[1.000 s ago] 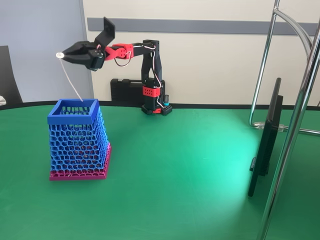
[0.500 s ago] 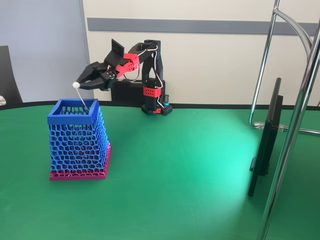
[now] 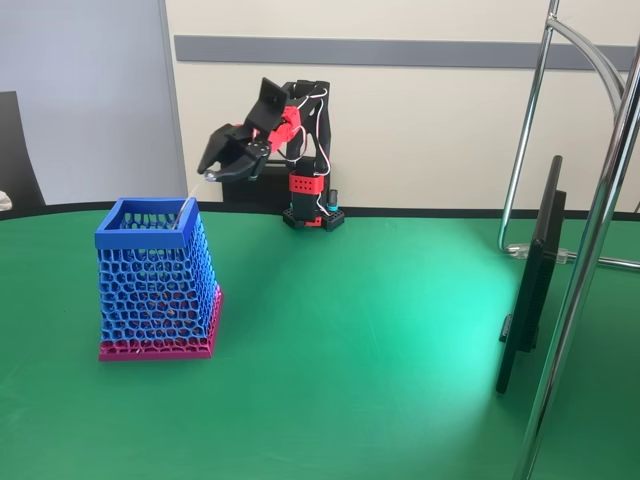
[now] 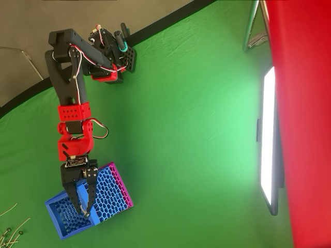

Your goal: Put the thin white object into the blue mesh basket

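Observation:
The blue mesh basket (image 3: 152,282) stands on the green table at the left, with a square blue rim and a pink base; in the overhead view the basket (image 4: 111,191) sits at the lower left. My black and red gripper (image 3: 209,173) hangs just above the rim's right back corner, opening at the top end of the thin white object (image 3: 194,200). The strip slants down and to the left, and its lower end dips inside the rim. From overhead, the gripper (image 4: 84,211) points left, nearly level.
A black case (image 3: 243,182) lies behind the arm's base. A dark monitor (image 3: 533,275) on edge and chrome stand tubes (image 3: 600,215) occupy the right side. Several loose white strips (image 4: 7,231) lie on the table at the overhead view's lower left corner.
The gripper has swung right and come down with the strip, from high above the basket's left side to its right back corner. The strip's lower end now reaches into the opening.

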